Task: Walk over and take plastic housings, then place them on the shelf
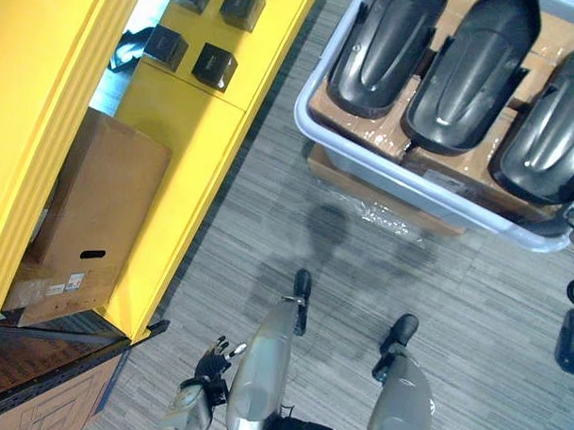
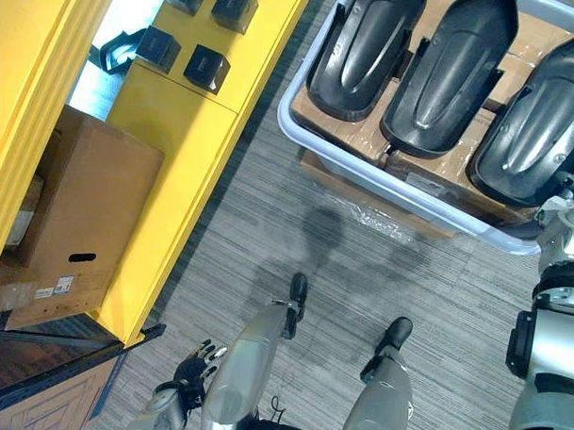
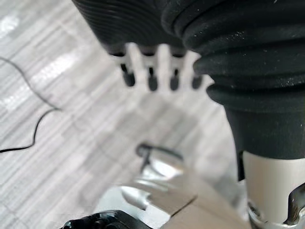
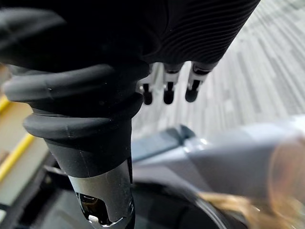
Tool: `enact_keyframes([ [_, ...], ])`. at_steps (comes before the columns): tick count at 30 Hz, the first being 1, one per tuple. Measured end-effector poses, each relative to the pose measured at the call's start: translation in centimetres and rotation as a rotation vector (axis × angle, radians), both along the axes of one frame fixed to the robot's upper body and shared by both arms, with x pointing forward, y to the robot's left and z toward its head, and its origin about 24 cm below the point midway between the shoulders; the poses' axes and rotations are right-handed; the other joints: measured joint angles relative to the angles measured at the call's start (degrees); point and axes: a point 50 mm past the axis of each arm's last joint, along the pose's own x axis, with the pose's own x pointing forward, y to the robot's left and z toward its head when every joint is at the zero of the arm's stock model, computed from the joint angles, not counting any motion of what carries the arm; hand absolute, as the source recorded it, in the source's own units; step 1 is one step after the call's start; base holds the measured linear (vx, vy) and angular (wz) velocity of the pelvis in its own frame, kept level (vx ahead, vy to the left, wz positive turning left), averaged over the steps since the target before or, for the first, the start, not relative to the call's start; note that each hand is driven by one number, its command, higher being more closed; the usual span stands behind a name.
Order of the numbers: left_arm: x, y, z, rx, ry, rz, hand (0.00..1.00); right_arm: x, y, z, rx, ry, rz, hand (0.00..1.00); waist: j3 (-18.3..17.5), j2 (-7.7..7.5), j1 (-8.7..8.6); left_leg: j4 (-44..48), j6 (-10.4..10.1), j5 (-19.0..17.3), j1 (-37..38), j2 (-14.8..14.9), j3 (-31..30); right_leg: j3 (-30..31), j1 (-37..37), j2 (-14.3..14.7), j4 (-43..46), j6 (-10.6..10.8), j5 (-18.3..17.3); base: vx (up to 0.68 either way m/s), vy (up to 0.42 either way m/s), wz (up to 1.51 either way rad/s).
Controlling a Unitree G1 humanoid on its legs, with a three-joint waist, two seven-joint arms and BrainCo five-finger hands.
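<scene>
Three dark plastic housings (image 1: pixel 466 75) lie side by side, hollow side down, at the far right. They rest on brown cartons (image 1: pixel 463 165) inside a pale grey tray (image 1: pixel 402 172). No hand touches them. The tray sits on a flat wrapped carton (image 1: pixel 382 207) on the floor, and its near rim runs slantwise from the far middle to the right edge.

The right hand (image 4: pixel 167 93) hangs by the tray's near right corner. Its fingers are straight and loosely spread, holding nothing, with the tray rim and a dark housing just beneath the wrist. The left hand (image 1: pixel 211 356) hangs low at the near left. Its fingers (image 3: pixel 151 78) are straight, slightly apart and empty, over bare floor.

The yellow shelf (image 1: pixel 186 127) runs along the left from near to far. Four small black boxes (image 1: pixel 214 64) stand on a lower board at the far end, and a large cardboard box (image 1: pixel 99 208) fills a lower compartment. A dark bench (image 1: pixel 46 353) corner sits at the near left, touching the shelf's near post. Between shelf and tray lies an open lane of grey striped carpet (image 1: pixel 491 307), narrowing toward the far end.
</scene>
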Motion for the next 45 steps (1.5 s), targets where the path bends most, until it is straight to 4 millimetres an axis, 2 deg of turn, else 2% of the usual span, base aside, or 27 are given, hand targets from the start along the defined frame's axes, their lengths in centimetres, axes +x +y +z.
enact_keyframes([
  [6,-0.3,-0.3,-0.2,-0.022,0.007,0.019,0.0,-0.7,-1.0,1.2,-0.054,0.033,-0.046,0.0,-0.34,0.52,1.63,1.28,-0.04,-0.04,-1.78,-0.65,-1.45,-1.24,-1.41,-0.83,3.25,-0.2,-1.77,-0.01,-0.018,0.13],
  [10,-0.4,-0.6,-0.2,-0.031,0.005,0.021,0.0,-0.1,-0.6,2.6,-0.09,0.02,-0.023,0.0,-0.75,1.12,2.53,1.92,-0.06,-0.06,-2.54,-0.69,-1.65,-1.26,-2.97,-1.32,5.52,-0.45,-2.77,-0.02,-0.028,0.04],
  [11,-0.4,-0.7,-0.2,-0.034,0.006,0.021,0.0,-0.1,-0.5,2.6,-0.094,0.025,-0.018,1.0,-0.87,1.28,2.71,1.96,-0.07,-0.06,-2.57,-0.69,-1.69,-1.27,-2.98,-1.32,5.63,-0.5,-2.84,0.0,0.0,0.0],
  [15,-0.5,-0.9,-0.3,-0.047,0.005,0.018,0.0,-0.1,-0.5,2.2,-0.066,0.079,-0.012,1.0,-1.27,1.86,3.45,2.41,-0.1,-0.09,-3.5,-0.67,-2.15,-1.5,-3.54,-1.3,6.4,-0.56,-3.18,-0.02,-0.032,0.04],
  [22,-0.6,-0.9,-0.3,-0.048,0.006,0.02,0.0,-1.8,-2.1,1.9,-0.016,0.152,-0.076,1.0,-1.31,1.92,3.64,2.55,-0.25,-0.19,-3.48,-0.63,-2.57,-1.7,-3.41,-1.24,6.91,-0.56,-3.76,0.0,-0.022,0.02],
  [27,-0.5,-1.0,-0.2,-0.045,-0.001,0.017,0.0,-2.5,-2.5,0.5,0.075,0.194,-0.086,1.0,-1.32,1.94,3.73,2.92,-0.58,-0.39,-3.31,-0.42,-3.04,-2.1,-3.3,-1.23,8.32,-0.73,-4.87,0.0,-0.046,0.04],
  [30,-0.6,-1.2,-0.3,-0.045,0.001,-0.001,0.0,-2.7,-2.4,-0.6,0.137,0.201,-0.079,1.0,-1.84,2.68,4.12,2.95,-0.6,-0.4,-3.29,-0.37,-3.14,-2.3,-3.19,-1.24,8.45,-0.78,-5.0,0.0,-0.024,0.02],
  [34,-0.6,-1.5,-0.3,-0.046,0.002,-0.013,0.0,-2.7,-2.5,-1.0,0.155,0.193,-0.088,1.0,-2.27,3.27,4.4,2.82,-0.59,-0.39,-3.0,-0.34,-3.12,-2.3,-2.99,-1.28,8.56,-0.77,-5.01,0.0,0.0,0.0],
  [38,-0.6,-1.5,-0.3,-0.045,-0.001,-0.012,0.0,-2.7,-2.4,-1.3,0.099,0.194,-0.118,1.0,-2.27,3.27,4.44,2.27,-0.59,-0.36,-1.89,-0.37,-3.07,-2.45,-1.93,-1.34,8.32,-0.76,-5.01,0.0,-0.008,0.0],
  [45,0.1,-1.3,0.3,-0.056,-0.05,0.039,0.0,-2.2,-2.1,-0.4,-0.1,0.192,-0.141,1.0,-2.09,3.01,3.69,2.15,-0.65,-0.31,-1.06,-0.08,-3.19,-2.87,-0.49,-0.78,6.99,-0.58,-4.78,0.0,-0.004,0.0],
])
